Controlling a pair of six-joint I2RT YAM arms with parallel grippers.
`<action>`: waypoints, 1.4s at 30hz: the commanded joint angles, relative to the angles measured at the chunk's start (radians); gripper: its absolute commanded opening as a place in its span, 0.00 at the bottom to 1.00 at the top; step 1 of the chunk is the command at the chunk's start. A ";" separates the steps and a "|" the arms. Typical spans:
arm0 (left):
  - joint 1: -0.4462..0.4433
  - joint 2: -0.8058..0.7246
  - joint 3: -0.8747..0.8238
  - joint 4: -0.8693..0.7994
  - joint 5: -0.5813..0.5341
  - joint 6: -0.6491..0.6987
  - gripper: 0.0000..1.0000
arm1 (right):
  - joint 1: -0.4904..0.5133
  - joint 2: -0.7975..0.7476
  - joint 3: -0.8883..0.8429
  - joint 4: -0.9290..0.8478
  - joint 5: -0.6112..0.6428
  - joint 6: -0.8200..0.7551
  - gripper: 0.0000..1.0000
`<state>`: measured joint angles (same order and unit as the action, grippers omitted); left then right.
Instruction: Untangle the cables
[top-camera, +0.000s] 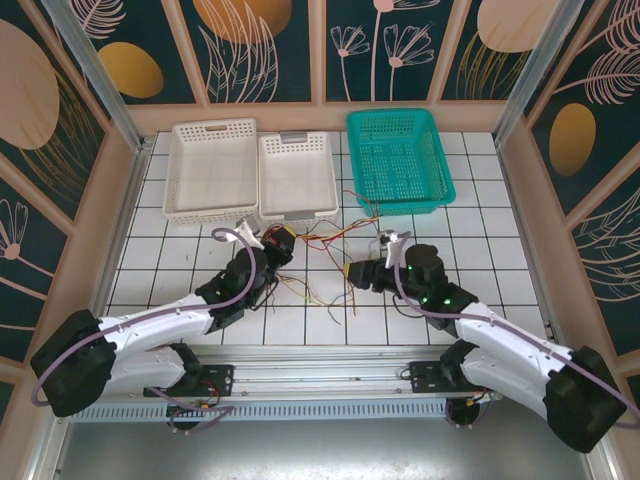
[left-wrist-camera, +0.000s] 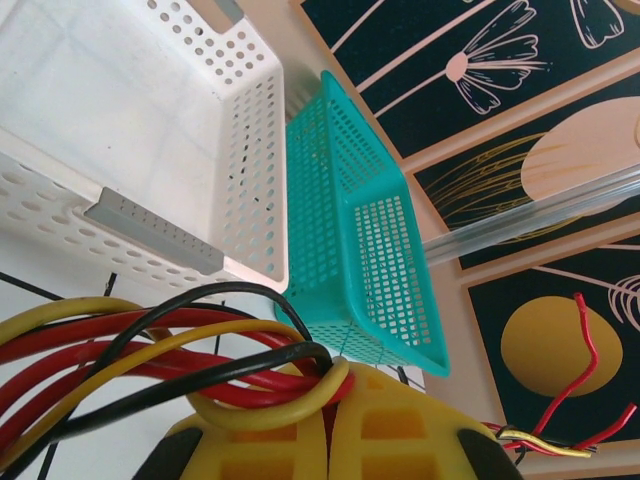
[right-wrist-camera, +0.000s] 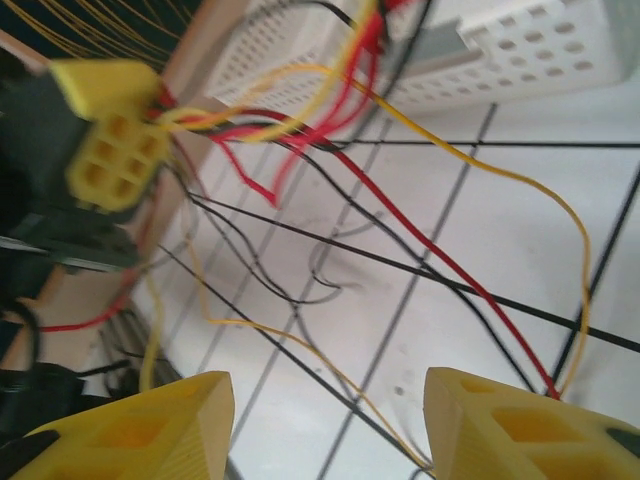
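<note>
From the left wrist, the cables (left-wrist-camera: 180, 350) run off the frame's left edge, so their far ends are cut off. The left end effector (left-wrist-camera: 332, 405) is closed, with the red, black and yellow bundle pinched at its tips. The right wrist view is blurred; a yellow block at its upper left is probably those same tips. The right end effector (right-wrist-camera: 328, 425) stands wide, with loose strands crossing the tiled surface (top-camera: 500, 270) between its fingers, none gripped. From above, the tangle lies between the two arms. Beyond it stand a white basket (top-camera: 210, 213), a second white basket (top-camera: 300, 214) and a teal basket (top-camera: 400, 205), only the teal one showing a perforated floor.
</note>
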<state>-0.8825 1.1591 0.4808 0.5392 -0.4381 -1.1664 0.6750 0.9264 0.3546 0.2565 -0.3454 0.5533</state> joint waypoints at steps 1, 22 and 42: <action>0.002 -0.028 0.025 0.000 0.001 -0.021 0.00 | 0.020 0.062 0.031 0.001 0.107 -0.073 0.51; 0.001 -0.101 -0.009 -0.060 -0.005 -0.014 0.00 | 0.055 0.109 0.041 0.050 0.246 -0.097 0.00; 0.001 -0.190 -0.107 -0.143 -0.039 0.002 0.66 | 0.029 -0.146 0.165 -0.152 0.166 -0.161 0.00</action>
<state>-0.8825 0.9749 0.3931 0.3958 -0.4793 -1.1778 0.7094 0.8078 0.4683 0.0769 -0.0849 0.4202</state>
